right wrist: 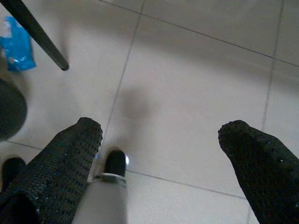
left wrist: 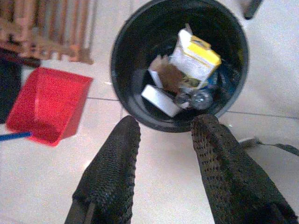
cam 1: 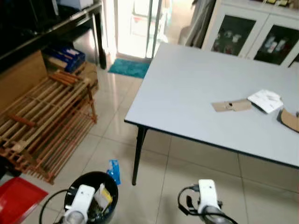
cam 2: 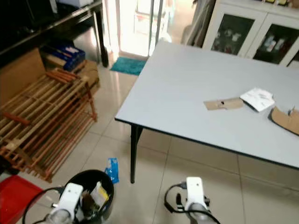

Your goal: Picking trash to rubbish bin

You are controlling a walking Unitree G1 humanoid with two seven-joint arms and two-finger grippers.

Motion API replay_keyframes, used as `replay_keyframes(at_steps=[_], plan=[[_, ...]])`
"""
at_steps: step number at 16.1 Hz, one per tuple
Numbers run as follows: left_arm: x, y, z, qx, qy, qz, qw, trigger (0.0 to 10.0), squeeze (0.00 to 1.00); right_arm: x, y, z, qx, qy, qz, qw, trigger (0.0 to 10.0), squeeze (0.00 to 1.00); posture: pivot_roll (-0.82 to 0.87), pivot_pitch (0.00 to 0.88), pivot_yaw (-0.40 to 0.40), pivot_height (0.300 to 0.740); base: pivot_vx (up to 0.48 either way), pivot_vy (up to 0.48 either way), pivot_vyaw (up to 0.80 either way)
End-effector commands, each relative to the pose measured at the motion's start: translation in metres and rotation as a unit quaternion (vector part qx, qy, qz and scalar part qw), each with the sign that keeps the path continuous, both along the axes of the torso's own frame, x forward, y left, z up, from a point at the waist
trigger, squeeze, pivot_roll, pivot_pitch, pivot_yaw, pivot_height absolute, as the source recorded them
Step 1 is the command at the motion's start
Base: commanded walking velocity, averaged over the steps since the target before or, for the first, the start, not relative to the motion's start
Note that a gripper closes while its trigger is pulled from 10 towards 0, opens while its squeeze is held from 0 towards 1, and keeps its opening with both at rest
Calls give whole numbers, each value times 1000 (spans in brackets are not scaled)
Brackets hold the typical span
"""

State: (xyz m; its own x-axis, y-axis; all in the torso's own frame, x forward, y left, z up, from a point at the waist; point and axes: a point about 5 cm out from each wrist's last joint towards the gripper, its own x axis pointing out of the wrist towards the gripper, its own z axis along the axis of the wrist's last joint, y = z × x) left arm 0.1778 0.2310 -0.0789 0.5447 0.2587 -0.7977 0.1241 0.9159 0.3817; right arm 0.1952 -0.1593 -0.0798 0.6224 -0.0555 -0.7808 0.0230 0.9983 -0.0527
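Left wrist: left gripper (left wrist: 163, 135) fingers apart, empty, over bin (left wrist: 121, 56); trash (left wrist: 187, 65) inside; red dustpan (left wrist: 46, 105) at 9 o'clock.
Right wrist: right gripper (right wrist: 159, 140) spread wide, empty, above tile; blue wrapper (right wrist: 17, 46) at 10 o'clock.
Eye: table (cam 1: 187, 93) holds cardboard (cam 1: 232, 106), paper (cam 1: 265, 100) at 2 o'clock; rack (cam 1: 46, 121) at 9.

No lettering can be read anywhere in this scene. The yellow-and-white carton (left wrist: 195, 57) in the rubbish bin (left wrist: 125, 42) and the white paper (cam 1: 266, 100) on the table (cam 1: 187, 93) carry print too blurred to make out.
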Motion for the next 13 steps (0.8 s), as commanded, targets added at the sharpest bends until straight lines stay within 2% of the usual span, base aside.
replay_keyframes(at_steps=[1,7,9,13], plan=[[3,-9,-1,-8,-5,-7,1000,10000,0,-3,-12,0,-10,1,-9,1000,10000,0,12,62,-53,740,0,-285,0],[3,-10,-1,-6,-6,-10,1000,10000,0,-4,-11,-1,-6,3,-9,1000,10000,0,11,67,-53,740,0,-291,0],[3,-10,-1,-7,-6,-10,1000,10000,0,-4,-11,-2,-3,7,-10,1000,10000,0,11,68,-54,740,0,-298,-800],[3,-10,-1,-7,-6,-10,1000,10000,0,-4,-11,-1,-5,1,-9,1000,10000,0,11,69,-54,740,0,-296,0]])
